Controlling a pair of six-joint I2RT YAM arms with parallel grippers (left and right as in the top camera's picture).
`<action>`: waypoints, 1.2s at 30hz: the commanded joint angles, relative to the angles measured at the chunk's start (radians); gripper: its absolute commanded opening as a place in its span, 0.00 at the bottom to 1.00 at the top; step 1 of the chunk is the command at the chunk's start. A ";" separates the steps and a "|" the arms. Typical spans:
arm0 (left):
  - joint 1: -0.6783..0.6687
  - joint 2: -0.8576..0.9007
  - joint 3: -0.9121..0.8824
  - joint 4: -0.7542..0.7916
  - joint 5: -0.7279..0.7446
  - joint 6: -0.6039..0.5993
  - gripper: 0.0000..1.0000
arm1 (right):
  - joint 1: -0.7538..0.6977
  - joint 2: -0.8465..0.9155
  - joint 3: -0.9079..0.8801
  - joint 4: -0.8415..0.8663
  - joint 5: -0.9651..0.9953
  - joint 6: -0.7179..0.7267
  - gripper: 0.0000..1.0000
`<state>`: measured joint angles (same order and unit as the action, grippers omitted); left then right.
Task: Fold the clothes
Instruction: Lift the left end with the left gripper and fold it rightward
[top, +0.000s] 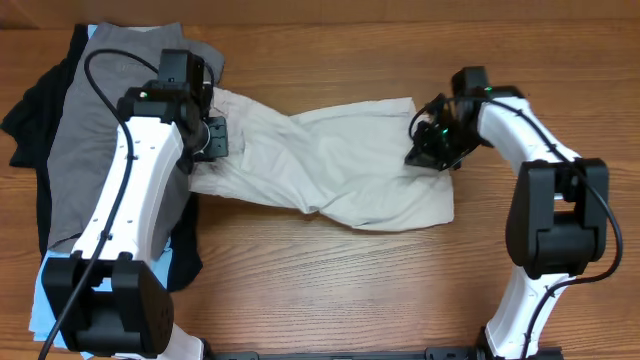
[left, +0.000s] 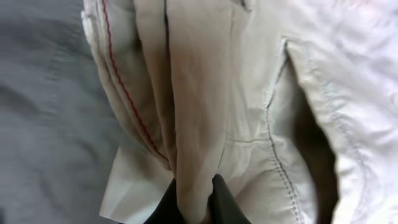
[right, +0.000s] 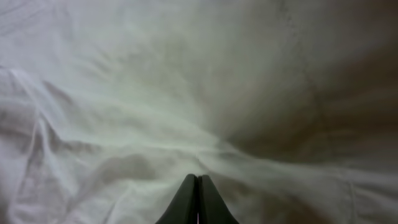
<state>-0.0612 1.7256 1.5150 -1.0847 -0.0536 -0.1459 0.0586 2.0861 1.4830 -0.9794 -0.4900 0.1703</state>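
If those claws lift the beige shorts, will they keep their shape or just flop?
Probably flop: the beige shorts lie twisted and creased across the table. They look thin, so they are likely light and would sag between grip points. The fold pinched in the left claw bunches easily, so it is probably not slippery.

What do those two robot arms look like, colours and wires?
The left arm and right arm have smooth white shells with bulky black joints. A thin black cable loops along each. Small green lights glow near the right wrist. The left gripper and right gripper end in slim black fingers.
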 joint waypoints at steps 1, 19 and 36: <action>0.010 -0.053 0.135 -0.049 -0.067 0.117 0.04 | 0.017 0.002 -0.062 0.035 0.011 0.028 0.04; -0.240 -0.032 0.201 -0.046 0.106 0.277 0.04 | 0.021 0.002 -0.162 0.097 0.016 0.063 0.04; -0.584 0.229 0.203 0.236 0.186 0.066 0.04 | 0.021 0.002 -0.162 0.112 0.016 0.064 0.04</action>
<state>-0.6292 1.9602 1.6913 -0.8860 0.0837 -0.0048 0.0719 2.0800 1.3472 -0.8814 -0.4980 0.2325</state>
